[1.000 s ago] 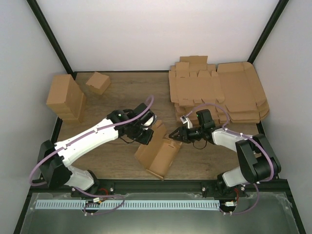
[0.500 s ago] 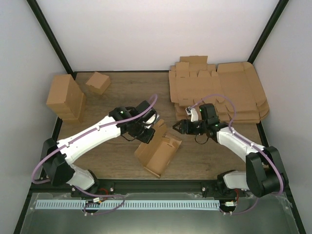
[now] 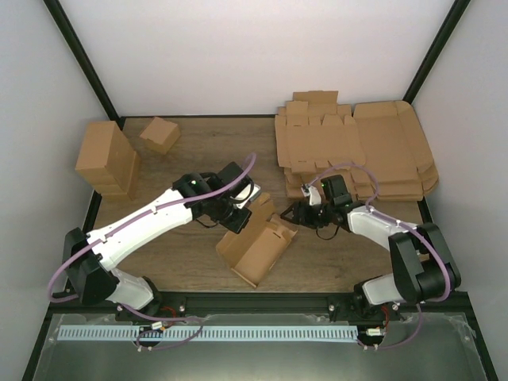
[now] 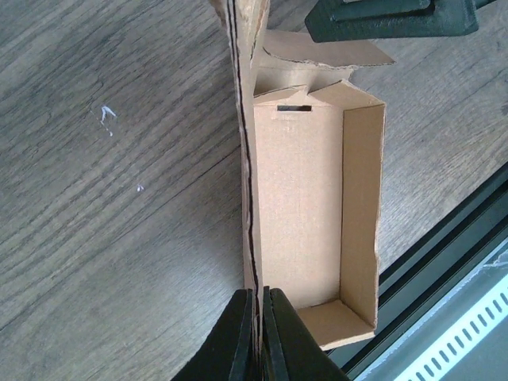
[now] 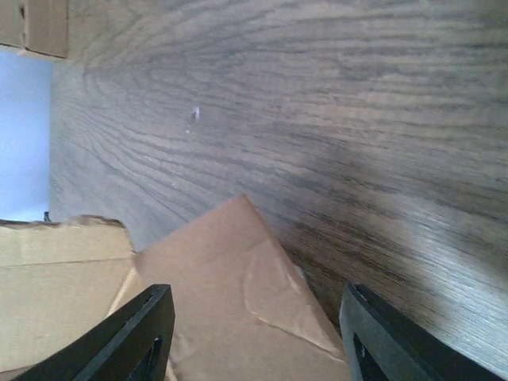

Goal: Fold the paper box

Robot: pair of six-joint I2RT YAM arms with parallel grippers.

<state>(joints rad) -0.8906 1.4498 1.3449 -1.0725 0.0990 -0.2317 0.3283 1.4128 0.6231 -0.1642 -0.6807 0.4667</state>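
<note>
The paper box (image 3: 255, 248) is a brown carton, partly formed, lying open on the wooden table near the front. My left gripper (image 3: 239, 216) is shut on its long side wall; in the left wrist view the fingers (image 4: 255, 337) pinch the wall edge beside the open box interior (image 4: 305, 214). My right gripper (image 3: 288, 214) is open at the box's far end. In the right wrist view a pointed box flap (image 5: 238, 294) lies between its spread fingers (image 5: 147, 337). The right gripper also shows in the left wrist view (image 4: 389, 17), above the box's end flaps.
A stack of large flat brown sheets (image 3: 357, 151) lies at the back right. A tall cardboard block (image 3: 105, 159) and a small folded carton (image 3: 160, 134) stand at the back left. The table's black front rail (image 3: 262, 300) runs just below the box.
The right gripper pulled back and up from the box end, then returned close to its flap. The box and left gripper stayed nearly in place.
</note>
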